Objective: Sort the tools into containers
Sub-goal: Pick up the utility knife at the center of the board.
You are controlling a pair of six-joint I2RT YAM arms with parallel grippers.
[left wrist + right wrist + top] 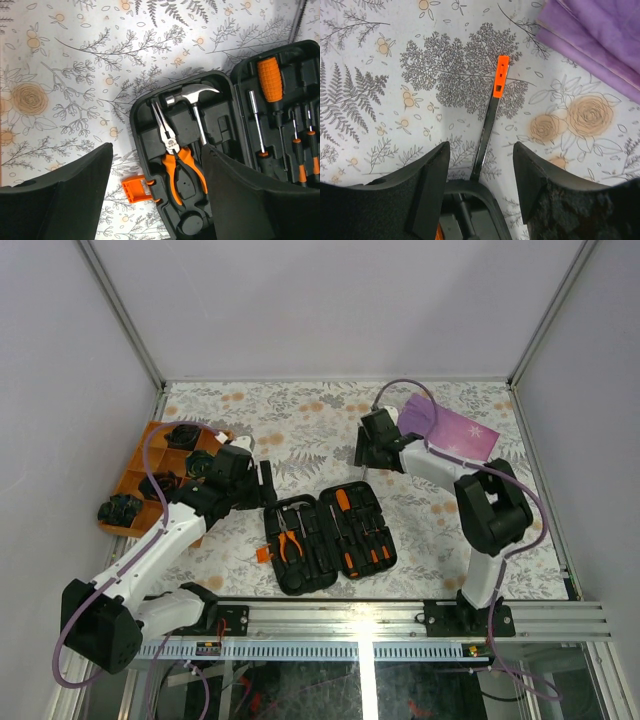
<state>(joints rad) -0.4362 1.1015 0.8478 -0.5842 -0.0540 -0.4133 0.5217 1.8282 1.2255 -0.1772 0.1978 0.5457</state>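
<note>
The black tool case (325,540) lies open in the middle of the table. Its left half holds a hammer (192,97) and orange-handled pliers (177,155). The right half holds screwdrivers (270,80) in slots. An orange latch (136,190) sticks out at the case's left edge. My left gripper (156,147) hovers open by the case's back left corner, holding nothing. My right gripper (480,146) is open above a thin black tool with an orange end (492,115). That tool lies on the table just behind the case rim (485,190), running between the fingers without touching them.
An orange divided tray (150,475) with black coiled lumps sits at the far left, under the left arm. A purple cloth (450,430) lies at the back right, close to the right gripper (362,453). The table has a floral cover.
</note>
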